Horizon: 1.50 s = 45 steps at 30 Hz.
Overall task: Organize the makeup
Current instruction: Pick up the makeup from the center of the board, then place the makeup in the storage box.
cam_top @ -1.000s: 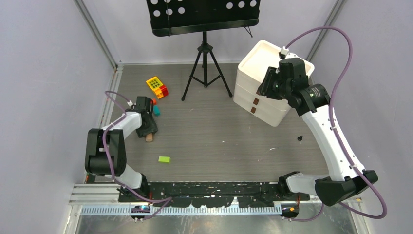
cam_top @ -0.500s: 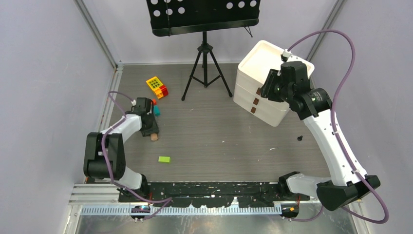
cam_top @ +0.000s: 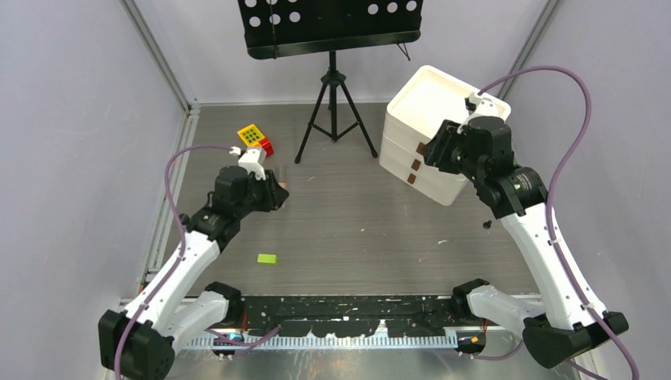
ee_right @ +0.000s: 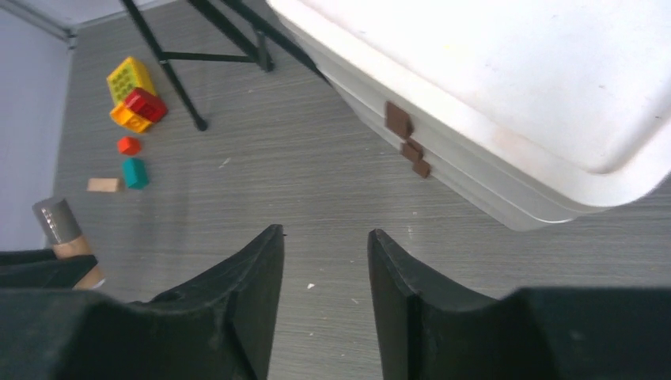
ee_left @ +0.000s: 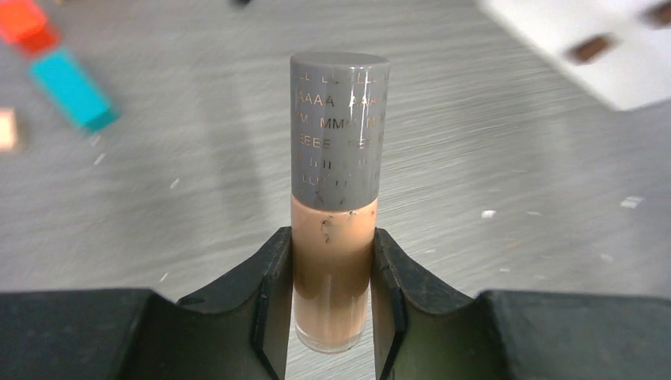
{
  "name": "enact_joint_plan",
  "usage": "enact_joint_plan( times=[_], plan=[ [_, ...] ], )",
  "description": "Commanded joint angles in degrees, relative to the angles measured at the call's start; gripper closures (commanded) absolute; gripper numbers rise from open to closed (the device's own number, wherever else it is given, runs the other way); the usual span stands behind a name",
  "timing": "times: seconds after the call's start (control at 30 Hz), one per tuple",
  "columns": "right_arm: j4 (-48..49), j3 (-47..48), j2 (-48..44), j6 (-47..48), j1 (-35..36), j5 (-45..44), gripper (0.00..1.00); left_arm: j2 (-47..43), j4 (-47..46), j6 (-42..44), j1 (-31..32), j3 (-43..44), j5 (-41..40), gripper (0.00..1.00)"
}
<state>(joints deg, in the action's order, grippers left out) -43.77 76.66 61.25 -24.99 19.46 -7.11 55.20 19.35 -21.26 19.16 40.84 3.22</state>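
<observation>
The grey-capped tan tube [ee_left: 339, 158] is pinched low by the left gripper [ee_left: 331, 245] above the table's [cam_top: 356, 222] left side; tipping out could be caused by a fast swing. The right gripper [ee_right: 320, 237] is spread, empty.

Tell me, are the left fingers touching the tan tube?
Touching. The left wrist view shows both left fingers pressed against the sides of the tan tube.
</observation>
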Motion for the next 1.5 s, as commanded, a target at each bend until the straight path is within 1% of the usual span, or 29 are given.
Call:
enact_joint_plan(
  times=[0.0, 0.03, 0.1, 0.17, 0.2, 0.23, 0.3, 0.33, 0.4, 0.53, 0.6, 0.67, 0.8, 0.83, 0.93, 1.03, 1.1, 1.3, 1.47],
  plan=[
    [7.56, -1.43, -2.77, 1.54, 0.32, 9.82, 0.47, -4.66, -14.68, 0.52, 1.27, 1.28, 15.67, 1.00],
    [8.43, -1.77, -2.97, 1.34, 0.33, 13.64, 0.44, -5.02, -16.99, -0.28, 1.36, 1.75, 18.65, 1.00],
    [11.54, -2.92, -3.03, 0.51, 0.31, 24.23, 0.42, -5.13, -22.34, -3.17, 1.94, 2.64, 22.98, 1.00],
    [16.42, -4.47, -2.83, -1.37, 0.30, 36.36, 0.39, -4.38, -27.12, -5.80, 2.39, 3.19, 25.42, 1.00],
    [20.39, -5.85, -2.75, -3.10, 0.33, 41.51, 0.38, -3.62, -29.23, -6.96, 2.55, 3.65, 26.71, 1.00],
    [24.63, -7.58, -2.97, -5.46, 0.36, 45.16, 0.38, -2.79, -31.31, -8.10, 2.89, 4.09, 27.82, 1.00],
    [33.50, -10.96, -3.27, -10.73, 0.43, 46.95, 0.34, -0.75, -34.56, -9.76, 3.78, 5.28, 30.37, 1.00],
    [36.20, -11.98, -3.12, -12.63, 0.86, 46.13, 0.32, 0.08, -36.06, -10.33, 4.63, 5.90, 30.89, 1.00],
    [36.74, -11.89, -1.58, -12.20, 3.07, 44.08, 0.29, 1.65, -37.48, -10.72, 7.11, 7.38, 30.42, 1.00],
    [32.43, -9.47, 1.85, -3.83, 12.04, 34.58, 0.26, 5.91, -39.85, -11.46, 13.07, 10.71, 27.89, 1.00],
    [35.42, -10.49, 1.97, -2.26, 15.33, 28.56, 0.26, 8.01, -42.48, -12.69, 15.31, 11.58, 27.47, 1.00],
    [39.74, -12.65, 1.33, -2.40, 17.16, 24.44, 0.26, 9.58, -44.77, -13.61, 17.22, 11.91, 26.66, 1.00],
    [40.25, -13.89, 0.35, -1.87, 18.64, 17.10, 0.26, 11.10, -45.80, -13.47, 20.24, 12.86, 24.40, 1.00],
    [40.44, -14.24, 0.07, -1.63, 18.90, 16.38, 0.27, 11.30, -45.89, -13.28, 20.75, 12.98, 24.00, 1.00],
    [40.29, -14.87, -0.28, -1.00, 19.24, 15.12, 0.35, 12.00, -45.90, -13.03, 21.38, 13.42, 24.06, 1.00],
    [39.34, -14.86, -0.25, -0.86, 19.28, 13.92, 0.39, 12.48, -46.16, -12.61, 22.03, 13.79, 24.32, 1.00],
    [39.53, -15.23, -0.57, -1.27, 19.30, 12.13, 0.39, 12.86, -46.16, -12.27, 22.43, 13.97, 24.67, 1.00],
    [41.83, -15.90, -4.54, -2.98, 19.26, 9.34, 0.34, 12.46, -46.08, -11.80, 22.77, 12.97, 24.02, 1.00],
    [40.39, -13.98, -6.13, -4.04, 19.31, 10.57, 0.33, 12.26, -45.90, -11.47, 22.77, 12.42, 23.44, 1.00]
  ],
)
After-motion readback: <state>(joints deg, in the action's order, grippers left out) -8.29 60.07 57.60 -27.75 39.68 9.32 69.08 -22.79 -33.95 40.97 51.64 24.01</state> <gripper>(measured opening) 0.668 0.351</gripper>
